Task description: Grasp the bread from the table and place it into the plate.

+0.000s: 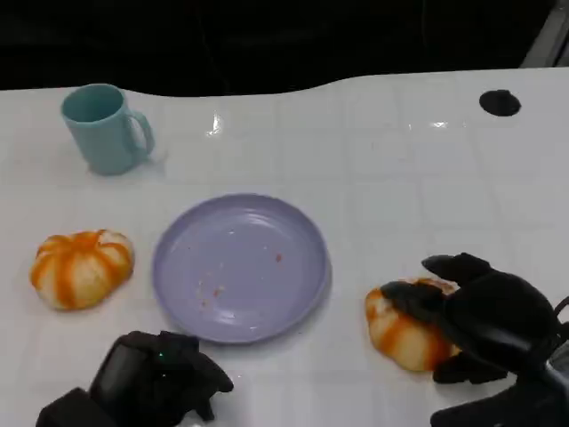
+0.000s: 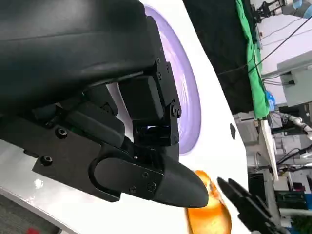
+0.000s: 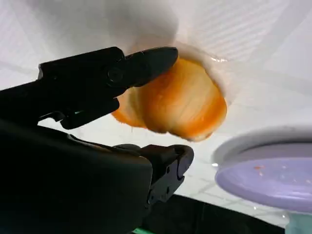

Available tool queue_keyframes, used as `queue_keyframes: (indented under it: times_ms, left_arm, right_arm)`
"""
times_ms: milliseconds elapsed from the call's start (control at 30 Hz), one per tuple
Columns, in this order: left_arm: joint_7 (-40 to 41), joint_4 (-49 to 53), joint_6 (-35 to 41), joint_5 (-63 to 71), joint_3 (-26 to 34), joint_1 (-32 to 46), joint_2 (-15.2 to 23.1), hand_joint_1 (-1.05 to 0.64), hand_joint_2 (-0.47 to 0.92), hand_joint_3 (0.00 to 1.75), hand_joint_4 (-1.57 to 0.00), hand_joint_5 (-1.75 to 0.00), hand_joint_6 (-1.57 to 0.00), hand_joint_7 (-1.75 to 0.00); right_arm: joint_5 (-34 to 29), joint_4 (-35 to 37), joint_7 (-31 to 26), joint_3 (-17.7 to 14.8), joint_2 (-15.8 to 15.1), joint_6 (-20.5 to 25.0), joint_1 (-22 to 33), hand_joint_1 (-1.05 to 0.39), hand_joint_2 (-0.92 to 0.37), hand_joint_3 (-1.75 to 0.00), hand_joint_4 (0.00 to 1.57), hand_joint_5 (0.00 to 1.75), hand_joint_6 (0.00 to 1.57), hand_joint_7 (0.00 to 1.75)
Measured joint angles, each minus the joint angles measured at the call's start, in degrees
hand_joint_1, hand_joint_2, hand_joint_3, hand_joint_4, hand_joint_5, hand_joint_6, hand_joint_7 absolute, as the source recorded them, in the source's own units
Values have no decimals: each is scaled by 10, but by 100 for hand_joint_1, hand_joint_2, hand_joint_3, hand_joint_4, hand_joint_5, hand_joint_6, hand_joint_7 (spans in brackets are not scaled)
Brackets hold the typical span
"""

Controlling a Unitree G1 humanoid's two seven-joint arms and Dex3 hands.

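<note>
The right hand (image 1: 484, 316) is open over the bread roll (image 1: 404, 331) on the counter (image 1: 391, 178), to the right of the plate. In the right wrist view its fingers (image 3: 146, 66) lie across one side of the orange-streaked roll and another finger curls in at the opposite side, but the hand does not grip it yet, and the roll seems not yet lifted off the white surface. The purple plate (image 1: 240, 267) sits just beside this roll, holding only a few crumbs. So the grasp is not yet made; closing the hand, lifting, carrying across and setting down are left.

The left hand (image 1: 156, 378) rests low near the plate's front edge, fingers curled in on nothing. A second bread roll (image 1: 82, 267) lies left of the plate, untouched, and a teal mug (image 1: 107, 129) stands farther back.
</note>
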Motion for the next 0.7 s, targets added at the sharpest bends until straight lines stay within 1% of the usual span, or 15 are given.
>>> queue_keyframes:
  times_ms: [100, 167, 200, 233, 267, 300, 333, 367, 400, 433, 467, 533, 600, 667, 700]
  left_arm:
    - [0, -4, 1, 0, 0, 2, -1, -105, 92, 18, -122, -119, -135, -61]
    - [0, -4, 1, 0, -1, 2, -1, -105, 92, 17, -121, -119, -135, -61]
    - [0, -5, 2, 0, -1, 2, -1, -105, 92, 17, -121, -118, -135, -61]
    - [0, -5, 2, 0, -1, 2, -2, -105, 92, 17, -121, -118, -135, -61]
    - [0, -5, 2, 0, -1, 3, -2, -105, 92, 17, -121, -118, -135, -61]
    - [0, -6, 2, 0, -1, 3, -2, -105, 92, 17, -121, -118, -135, -61]
    - [0, -6, 2, 0, -1, 3, -3, -105, 92, 17, -121, -118, -135, -61]
    - [0, -6, 2, 0, -2, 3, -3, -105, 92, 17, -121, -118, -135, -61]
    - [0, -6, 2, 0, -2, 3, -3, -105, 92, 17, -121, -118, -135, -61]
    - [0, -6, 2, 0, -3, 3, -4, -105, 92, 17, -121, -118, -135, -61]
    - [0, -6, 3, 0, -3, 3, -4, -105, 92, 17, -121, -118, -135, -61]
    - [0, -6, 4, 0, -3, 4, -4, -105, 92, 17, -121, -117, -135, -60]
    - [0, -6, 4, 0, -3, 4, -4, -105, 92, 17, -121, -117, -135, -60]
    - [0, -6, 4, 0, -2, 4, -4, -105, 92, 17, -121, -117, -135, -60]
    - [0, -6, 4, -1, -2, 4, -4, -105, 92, 17, -121, -117, -135, -60]
  right_arm:
    - [0, 25, -9, 14, 0, -1, -13, -60, -92, -4, 7, 21, 27, 2]
    - [0, 40, -15, 22, 0, -1, -23, -53, -92, -9, 25, 30, 41, 8]
    - [0, 48, -19, 26, 0, -2, -29, -48, -92, -16, 40, 37, 52, 9]
    - [2, 56, -25, 29, 0, -4, -34, -43, -92, -23, 53, 53, 65, 9]
    - [5, 65, -31, 31, 1, -7, -39, -37, -92, -30, 69, 90, 90, 16]
    - [12, 73, -40, 32, 2, -12, -43, -34, -92, -31, 78, 112, 104, 23]
    - [23, 86, -56, 32, 5, -21, -49, -32, -92, -34, 82, 130, 110, 31]
    - [35, 99, -77, 32, 10, -31, -53, -32, -92, -42, 80, 153, 102, 58]
    - [43, 110, -93, 32, 13, -38, -56, -34, -92, -45, 79, 164, 93, 78]
    - [47, 119, -109, 32, 15, -43, -58, -34, -92, -47, 78, 169, 88, 89]
    - [49, 125, -121, 32, 17, -45, -60, -33, -90, -50, 79, 172, 80, 110]
    - [51, 140, -154, 33, 20, -55, -63, -31, -87, -56, 78, 174, 71, 130]
    - [52, 157, -192, 33, 23, -67, -64, -30, -82, -60, 78, 175, 67, 142]
    - [60, 175, -226, 33, 29, -82, -65, -26, -71, -78, 81, 175, 61, 165]
    - [64, 186, -248, 33, 32, -94, -66, -26, -67, -84, 81, 175, 59, 169]
